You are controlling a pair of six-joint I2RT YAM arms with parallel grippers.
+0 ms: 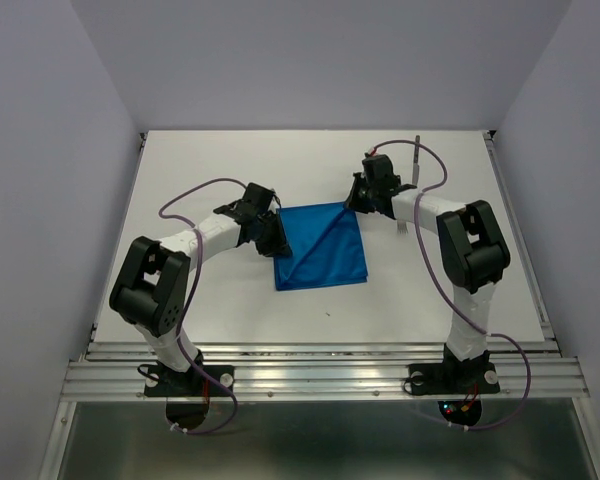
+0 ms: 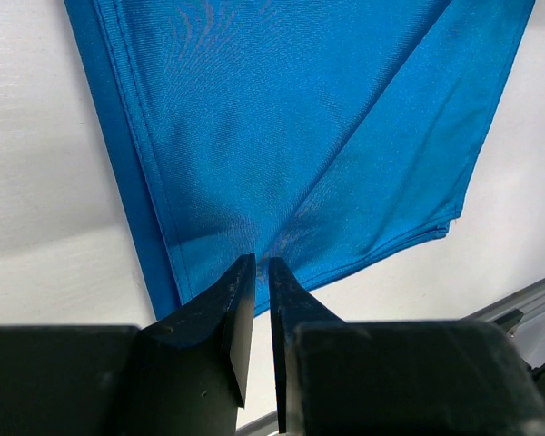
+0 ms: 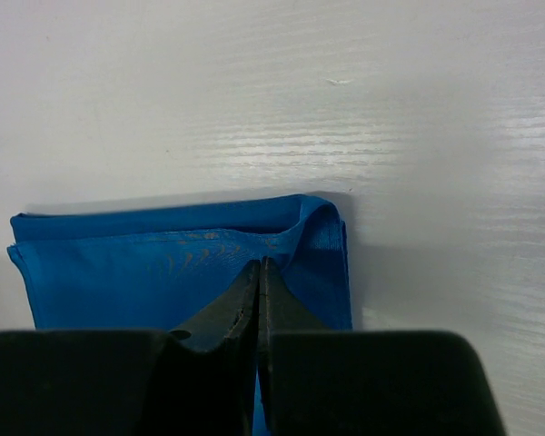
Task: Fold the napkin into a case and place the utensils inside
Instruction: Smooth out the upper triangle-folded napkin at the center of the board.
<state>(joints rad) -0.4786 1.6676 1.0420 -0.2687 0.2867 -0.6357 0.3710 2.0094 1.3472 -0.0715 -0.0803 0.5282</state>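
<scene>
1. Napkin (image 1: pixel 320 248): royal-blue cloth, lies mid-bench (image 1: pixel 230 160), between the two arms. Folded to a rough square; we see a diagonal crease running from the far-R corner to the near-L corner.
2. L gripper (image 1: pixel 270 232): sits at napkin's L edge, near the near-L corner. In the L wrist view its fingers (image 2: pixel 232 318) are drawn close, only a thin slit between them. The tips are at the cloth edge and creases fan out from them, but we read it as just over the napkin, not holding it.
3. R gripper (image 1: pixel 357 200): sits at napkin's far-R corner. In the R wrist view its fingers (image 3: pixel 222 313) are pressed together on the top layer, which bunches into a small hump at the tips. It is pinching the napkin.
4. L wrist view shows doubled hems along the cloth edge, i.e. more than one layer.
5. Slim utensil (image 1: pixel 417 150): lies on the bench beyond the R arm, well apart from the napkin. A silver piece (image 1: pixel 404 227) peeks out beside the R forearm. Too small to tell fork from knife.
</scene>
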